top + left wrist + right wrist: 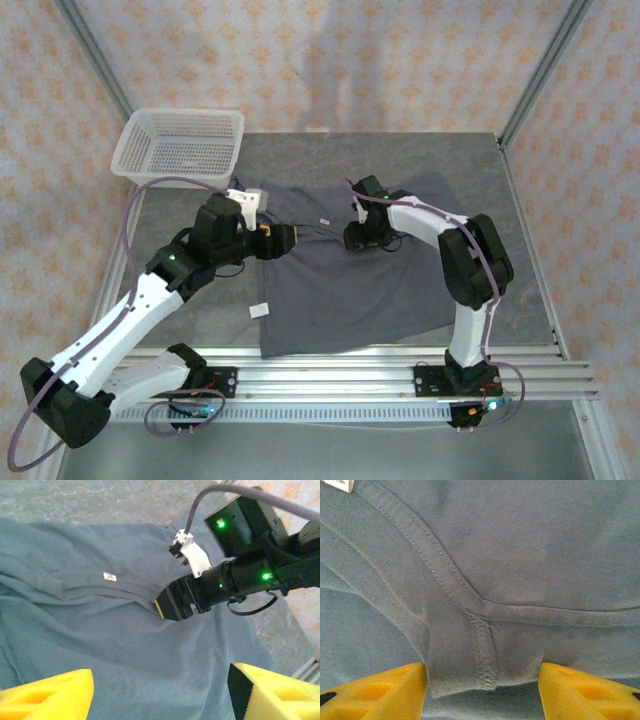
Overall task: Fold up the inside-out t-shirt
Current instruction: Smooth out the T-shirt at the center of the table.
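The inside-out t-shirt lies spread on the table, dark slate-grey, with its collar toward the back. A white tag sits inside the collar. My right gripper is down at the collar's front edge. In the right wrist view it is open, and a stitched flap of the ribbed collar seam lies between its yellow fingertips. My left gripper hovers open over the shirt just left of the collar. Its yellow pads are wide apart above flat fabric, holding nothing.
A white mesh basket stands at the back left corner. A small white label sticks out at the shirt's left edge. Bare grey table surrounds the shirt, with metal frame rails along the near edge.
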Robot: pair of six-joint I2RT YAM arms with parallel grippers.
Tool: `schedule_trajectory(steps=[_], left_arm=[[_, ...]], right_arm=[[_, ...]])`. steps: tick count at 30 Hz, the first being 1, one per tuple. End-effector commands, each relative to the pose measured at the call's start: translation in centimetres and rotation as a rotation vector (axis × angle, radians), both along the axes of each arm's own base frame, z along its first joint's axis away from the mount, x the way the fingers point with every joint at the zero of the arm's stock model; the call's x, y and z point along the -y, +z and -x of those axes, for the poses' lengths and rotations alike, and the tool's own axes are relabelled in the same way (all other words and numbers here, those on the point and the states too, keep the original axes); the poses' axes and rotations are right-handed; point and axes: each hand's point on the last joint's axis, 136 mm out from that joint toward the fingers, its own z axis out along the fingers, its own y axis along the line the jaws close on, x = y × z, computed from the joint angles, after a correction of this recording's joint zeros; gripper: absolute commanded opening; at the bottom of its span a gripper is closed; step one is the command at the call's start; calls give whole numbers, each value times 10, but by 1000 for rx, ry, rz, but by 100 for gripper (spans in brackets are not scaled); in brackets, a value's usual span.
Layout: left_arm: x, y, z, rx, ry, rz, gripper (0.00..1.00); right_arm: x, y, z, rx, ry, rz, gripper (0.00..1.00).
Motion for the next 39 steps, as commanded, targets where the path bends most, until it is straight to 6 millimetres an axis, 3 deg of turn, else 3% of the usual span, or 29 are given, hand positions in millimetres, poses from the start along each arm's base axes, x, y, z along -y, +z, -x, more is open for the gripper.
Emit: schedule_trajectory(steps=[1,6,10,12,18,20,22,28,29,31,32,34,36,37,39], left_arm=[[0,-19,-2,-34,2,-44,72],[3,-23,-6,-40,2,-35,72],[2,-22,-6,-38,2,-42,73],[3,-21,-5,-39,-4,-39,73],[0,-20,-3,-33,11,-25,73],[0,-24,-3,-44,19,-22,73],[0,-29,-4,-56,27,-22,73],[-12,-52,-7,-101,99,-72,73],[-18,-57,-9,-109,135,-86,73],[-29,-67,-12,-138,215,-115,73],[-35,-69,-15,-160,268,-118,74],[-44,-76,-19,-198,345,-151,73],[-48,-80,-25,-220,381,-185,73],[-51,-82,-30,-225,411,-203,73],[-55,-85,-41,-222,467,-232,66]], right_arm=[[-17,6,-8,10,-8,-63,60],[-14,-1,-9,9,-30,-37,57],[-9,10,-15,51,-56,-18,19],[-8,23,-20,84,-76,-27,4],[-12,90,-54,269,-137,-80,0],[-15,112,-79,347,-167,-97,0],[-13,131,-117,423,-219,-92,0],[0,157,-254,578,-369,-86,0],[7,160,-272,604,-405,-87,3],[20,169,-292,647,-456,-152,46],[32,177,-297,658,-498,-179,61],[54,197,-293,666,-529,-173,68],[70,219,-274,644,-502,-151,69],[77,227,-256,607,-476,-141,69],[77,226,-223,522,-406,-144,68]])
